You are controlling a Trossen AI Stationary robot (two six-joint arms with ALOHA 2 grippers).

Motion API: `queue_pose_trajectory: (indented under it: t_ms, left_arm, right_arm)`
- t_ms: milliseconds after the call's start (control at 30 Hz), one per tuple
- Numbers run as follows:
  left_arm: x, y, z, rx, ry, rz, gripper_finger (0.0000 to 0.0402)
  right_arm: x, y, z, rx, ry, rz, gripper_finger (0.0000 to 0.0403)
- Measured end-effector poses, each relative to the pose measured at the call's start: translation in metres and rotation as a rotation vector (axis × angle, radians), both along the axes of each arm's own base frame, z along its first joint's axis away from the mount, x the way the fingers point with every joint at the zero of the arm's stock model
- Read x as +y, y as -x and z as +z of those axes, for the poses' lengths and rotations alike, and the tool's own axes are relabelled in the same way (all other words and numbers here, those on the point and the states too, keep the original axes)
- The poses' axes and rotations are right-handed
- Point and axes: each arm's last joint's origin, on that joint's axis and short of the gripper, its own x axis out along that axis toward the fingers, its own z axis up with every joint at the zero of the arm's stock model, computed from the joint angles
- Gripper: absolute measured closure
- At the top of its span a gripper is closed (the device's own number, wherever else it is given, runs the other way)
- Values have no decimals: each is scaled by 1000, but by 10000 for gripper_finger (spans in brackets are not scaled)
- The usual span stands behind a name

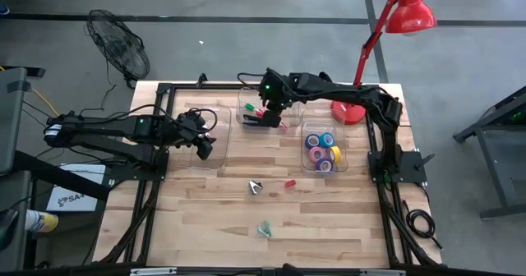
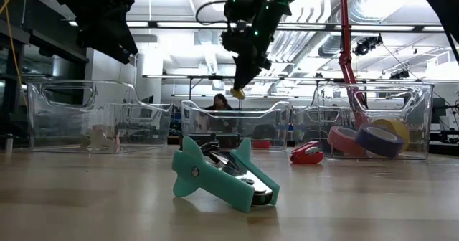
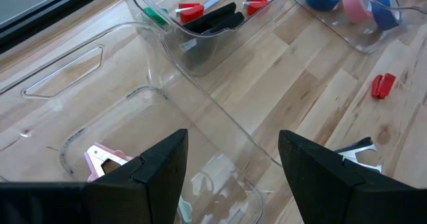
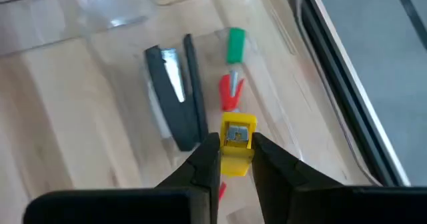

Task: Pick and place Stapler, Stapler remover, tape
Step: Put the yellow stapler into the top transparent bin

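Observation:
My right gripper [image 4: 235, 143] hangs above the far middle clear bin [image 1: 244, 103], shut on a small yellow stapler [image 4: 236, 132]. Below it in that bin the slim black stapler [image 4: 177, 97] lies flat beside a green [image 4: 235, 44] and a red mini stapler [image 4: 230, 94]. My left gripper [image 3: 233, 154] is open above the left clear bin [image 3: 80, 64], where a pink staple remover [image 3: 101, 159] lies. The tape rolls [image 1: 322, 149] sit in the right bin. A teal staple remover [image 2: 222, 173], a white one [image 1: 256, 186] and a red mini stapler [image 1: 289, 183] lie on the table. My right gripper pinches the small yellow stapler [image 4: 235, 159] between its two fingertips, coming from above and pointing down. The stapler is lifted clear of the bin and shows as a yellow tip under the fingers in the low view [image 2: 237, 93].
A red desk lamp [image 1: 353, 112] stands at the far right corner of the table. A fan [image 1: 119, 42] stands on the floor beyond the far left corner. The bins' clear walls stand below both grippers. Bare wood lies toward the near edge.

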Motion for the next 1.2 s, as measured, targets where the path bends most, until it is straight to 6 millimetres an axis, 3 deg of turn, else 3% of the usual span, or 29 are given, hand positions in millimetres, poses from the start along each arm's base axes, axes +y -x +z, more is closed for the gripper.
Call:
queue_pose_trajectory:
  t_ms: [267,600,1200]
  left_arm:
    - [0,0,0,-8,6,21,172]
    - [0,0,0,-10,9,25,172]
    - [1,0,0,-10,-2,36,172]
  right_arm:
    - [-28,1,-31,27,-129,-112,344]
    - [-39,6,-58,135,-218,-150,344]
    - [-40,6,-63,136,-261,-131,295]
